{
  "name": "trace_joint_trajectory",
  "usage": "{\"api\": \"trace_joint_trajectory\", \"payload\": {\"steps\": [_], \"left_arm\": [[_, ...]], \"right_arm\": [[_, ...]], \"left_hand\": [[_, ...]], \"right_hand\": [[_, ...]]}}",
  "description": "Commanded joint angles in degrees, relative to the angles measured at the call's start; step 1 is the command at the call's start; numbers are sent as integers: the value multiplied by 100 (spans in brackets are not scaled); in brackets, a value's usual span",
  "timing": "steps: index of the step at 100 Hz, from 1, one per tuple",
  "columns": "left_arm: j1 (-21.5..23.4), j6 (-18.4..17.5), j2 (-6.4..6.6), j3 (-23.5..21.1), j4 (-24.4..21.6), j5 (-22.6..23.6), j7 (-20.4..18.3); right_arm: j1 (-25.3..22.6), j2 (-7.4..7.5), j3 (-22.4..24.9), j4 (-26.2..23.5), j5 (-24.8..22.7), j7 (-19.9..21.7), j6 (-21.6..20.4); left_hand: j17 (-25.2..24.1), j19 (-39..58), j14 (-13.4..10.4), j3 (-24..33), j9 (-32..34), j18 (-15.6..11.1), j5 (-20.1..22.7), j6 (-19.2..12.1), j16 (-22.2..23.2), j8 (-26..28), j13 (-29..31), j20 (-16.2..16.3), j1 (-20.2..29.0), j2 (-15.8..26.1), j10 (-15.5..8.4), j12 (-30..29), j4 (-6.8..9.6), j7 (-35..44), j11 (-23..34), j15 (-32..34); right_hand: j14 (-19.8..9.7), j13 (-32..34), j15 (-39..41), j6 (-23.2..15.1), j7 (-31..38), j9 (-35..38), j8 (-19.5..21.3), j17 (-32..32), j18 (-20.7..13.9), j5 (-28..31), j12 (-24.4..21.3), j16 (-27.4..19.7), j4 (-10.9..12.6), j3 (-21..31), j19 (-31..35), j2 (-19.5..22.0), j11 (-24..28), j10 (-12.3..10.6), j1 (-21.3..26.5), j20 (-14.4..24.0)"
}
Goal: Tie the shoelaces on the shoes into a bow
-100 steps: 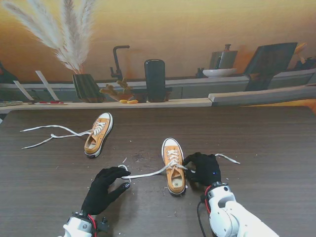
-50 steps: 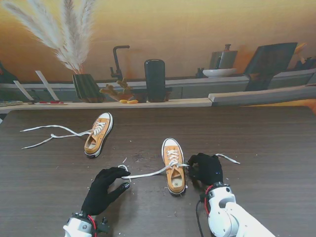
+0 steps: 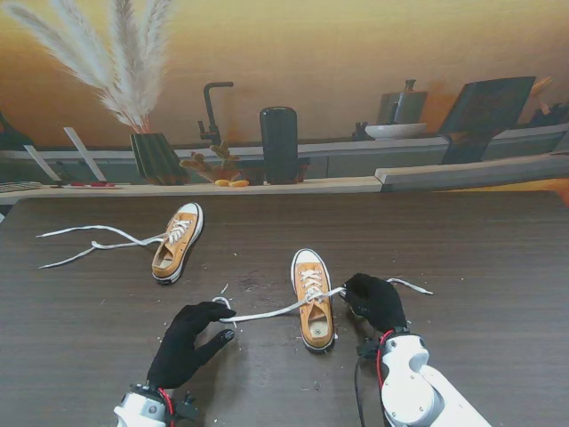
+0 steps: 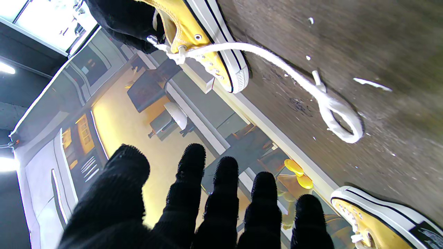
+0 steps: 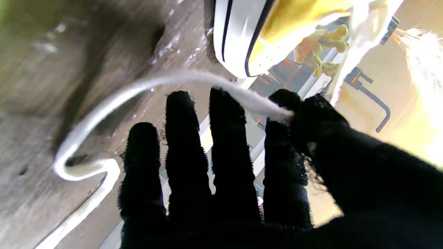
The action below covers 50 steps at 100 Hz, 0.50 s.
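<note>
Right hand [image 3: 377, 302] shifted right, pinching lace [image 3: 267, 313].

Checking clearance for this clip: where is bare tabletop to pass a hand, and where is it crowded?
Bare dark tabletop lies right of the near shoe, out to the far edge, and between the two shoes. It is crowded around the near shoe: the right hand pinches one lace, and the other lace stretches to the left hand. The far shoe's laces trail left.

Black-gloved left hand [image 3: 185, 342] lies open, fingers spread, while the right hand [image 3: 377, 302] pinches thumb against forefinger.
</note>
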Motion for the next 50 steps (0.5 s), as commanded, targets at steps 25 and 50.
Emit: {"api": "trace_joint_trajectory", "payload": {"steps": [25,50], "left_arm": [[21,-41,-9,10,-31,-46,-127],[24,-19,-15,11,-40,-62,-115]], "right_arm": [[20,-90,63,-158,567,466,-41],[-31,-76,68,-275,745,628,-127]], "left_hand": [[-87,-187,3,51,-81,-129,89,-357,-13,107,-114,44,-31,72,-38,-120,-19,13,-13,-70],[-83,-197,3,65,-61,-141,106,-348,-11,113,-102,20,-19,57,-33,-115,-19,18,-1,-55]], "right_hand": [[160,1440,677,160,684,1075,125,357,-33,-21,530,288,-69,-156,130,223,1459,-103,333,-336],[68,1834,3494,194,778,923,-15,1926,628,-173,1417,844,-37,-335,1124,338,3174,-400,364,-729]]}}
